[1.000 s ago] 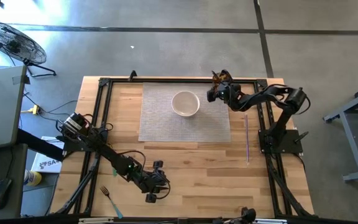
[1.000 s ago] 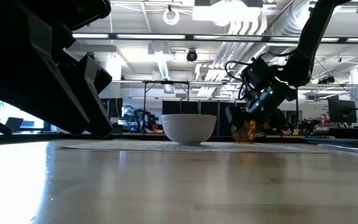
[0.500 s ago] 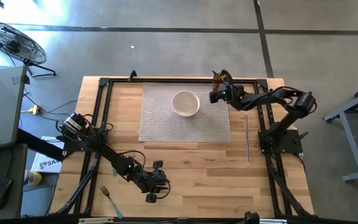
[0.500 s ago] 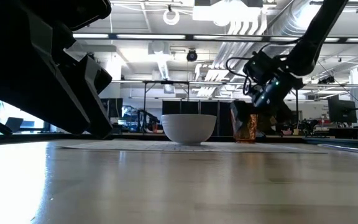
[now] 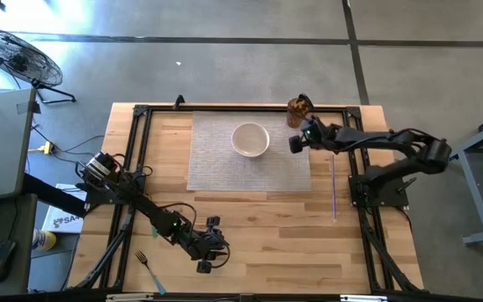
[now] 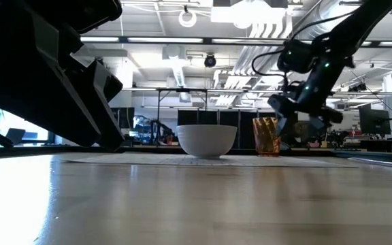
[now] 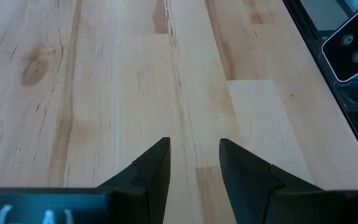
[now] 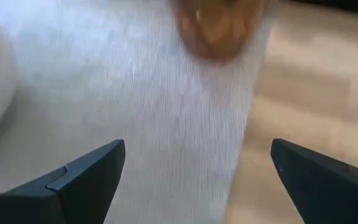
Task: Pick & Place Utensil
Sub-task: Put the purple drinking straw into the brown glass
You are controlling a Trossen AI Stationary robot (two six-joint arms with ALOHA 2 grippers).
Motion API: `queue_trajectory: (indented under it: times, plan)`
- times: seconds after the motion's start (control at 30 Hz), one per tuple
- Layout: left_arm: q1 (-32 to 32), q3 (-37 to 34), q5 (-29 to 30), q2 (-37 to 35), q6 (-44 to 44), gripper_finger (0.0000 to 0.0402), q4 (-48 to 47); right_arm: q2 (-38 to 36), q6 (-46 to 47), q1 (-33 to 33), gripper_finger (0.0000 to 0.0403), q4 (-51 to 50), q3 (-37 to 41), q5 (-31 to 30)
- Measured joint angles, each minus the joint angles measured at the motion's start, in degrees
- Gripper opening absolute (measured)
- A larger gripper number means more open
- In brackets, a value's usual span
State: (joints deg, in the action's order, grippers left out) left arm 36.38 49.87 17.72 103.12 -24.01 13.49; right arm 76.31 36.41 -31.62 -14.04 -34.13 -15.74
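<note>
High view, as I log it: wooden table (image 5: 250, 235); grey placemat (image 5: 216, 164) at far centre holding white bowl (image 5: 250, 139); amber cup (image 5: 298, 107) at far edge. Right gripper (image 5: 296, 143) spread wide beside cup. Left gripper (image 5: 206, 267) narrowly parted above bare wood. Fork (image 5: 149, 267) near front-left edge.

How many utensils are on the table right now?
At least 3: a fork near the table's front-left corner beside the left arm, a thin purple utensil on bare wood right of the placemat, and a green-ended one mostly under the left arm. One seems partly hidden.
</note>
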Motion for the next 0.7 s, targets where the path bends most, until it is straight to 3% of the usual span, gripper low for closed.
queue_trajectory:
  times: [0.23,0.43,0.6,0.7]
  plan:
    - [0.0,0.0,0.0,0.0,0.0,0.0136,0.0,-7.1,6.6,4.7,0.0384,-17.6,0.0,1.8]
    - [0.0,0.0,0.0,0.0,0.0,0.0136,0.0,-6.9,11.7,5.7,0.0353,-32.8,0.0,5.2]
    - [0.0,0.0,-0.1,0.0,0.1,0.0136,0.0,-6.9,13.1,4.0,0.0331,-37.4,0.0,4.0]
    - [0.0,0.0,-0.1,0.0,0.1,0.0136,0.0,-6.9,13.1,1.2,0.0317,-37.4,0.8,6.7]
